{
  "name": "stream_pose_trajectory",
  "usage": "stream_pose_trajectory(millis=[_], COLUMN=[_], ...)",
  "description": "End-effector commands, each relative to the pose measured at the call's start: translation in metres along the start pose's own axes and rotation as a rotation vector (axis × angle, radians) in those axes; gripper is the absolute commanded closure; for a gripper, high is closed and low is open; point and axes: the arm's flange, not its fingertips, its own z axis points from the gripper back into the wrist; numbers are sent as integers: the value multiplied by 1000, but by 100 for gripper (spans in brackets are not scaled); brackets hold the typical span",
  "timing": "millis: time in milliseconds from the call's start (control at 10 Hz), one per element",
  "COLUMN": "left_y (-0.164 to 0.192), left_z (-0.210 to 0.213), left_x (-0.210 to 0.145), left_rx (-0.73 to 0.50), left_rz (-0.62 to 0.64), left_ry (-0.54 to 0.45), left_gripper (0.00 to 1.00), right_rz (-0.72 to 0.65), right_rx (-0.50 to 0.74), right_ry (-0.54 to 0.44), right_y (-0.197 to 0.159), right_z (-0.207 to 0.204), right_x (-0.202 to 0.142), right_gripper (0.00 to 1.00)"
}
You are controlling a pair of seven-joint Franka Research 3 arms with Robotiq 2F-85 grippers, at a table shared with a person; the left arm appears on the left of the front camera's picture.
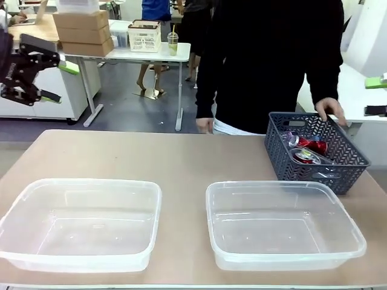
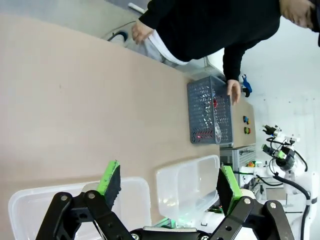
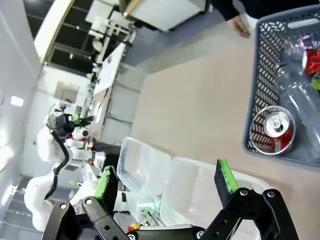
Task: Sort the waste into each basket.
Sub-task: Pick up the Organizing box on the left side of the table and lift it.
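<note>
Waste: crushed red cans (image 1: 311, 145), clear plastic bottle (image 3: 295, 90) - all in dark grey lattice basket (image 1: 338, 175), far right of tan counter (image 1: 181, 154). Person's hand (image 1: 329, 109) on rim, likely steadying. Two clear rectangular plastic tubs (image 1: 91, 182) (image 1: 266, 185) empty, near edge - within reach. Fingers of left gripper (image 2: 169, 175) and right gripper (image 3: 165, 170) wide, holding nothing.

Grey floor (image 1: 127, 103), white tables (image 1: 121, 55) (cardboard boxes (image 1: 81, 30) stacked).

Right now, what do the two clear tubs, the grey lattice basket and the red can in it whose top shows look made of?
Left tub and right tub: likely thin plastic, glossy, see-through; the table shows through the walls. Grey lattice basket: looks like moulded matte plastic, uniform openwork walls. Can: probably aluminium, silver top with a pull tab, red printed side.
</note>
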Motion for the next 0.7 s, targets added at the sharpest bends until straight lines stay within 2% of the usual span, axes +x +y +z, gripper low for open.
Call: stream_pose_trajectory(millis=[0, 100, 200, 300, 400, 500, 600], left_y=[-10, -23, -28, -28, -25, -18, -7], left_z=[-14, -12, 3, 22, 35, 38, 34], left_x=[-2, -9, -25, -43, -59, -73, -84], left_rx=[105, 335, 577, 686, 742, 704, 678], left_rz=[-38, -53, -112, -73, -23, -5, -8], left_ry=[175, 379, 615, 740, 764, 752, 705], left_gripper=[0, 0, 0, 0, 0, 0, 0], right_rz=[43, 130, 137, 154, 171, 199, 275], right_rx=[-69, -46, -93, -161, -273, -312, -389], right_ry=[146, 262, 409, 576, 725, 902, 891], right_y=[29, 76, 113, 134, 141, 143, 140], right_z=[-46, -110, -178, -251, -321, -375, -412], right_x=[7, 7, -7, -36, -74, -112, -140], right_gripper=[0, 0, 0, 0, 0, 0, 0])
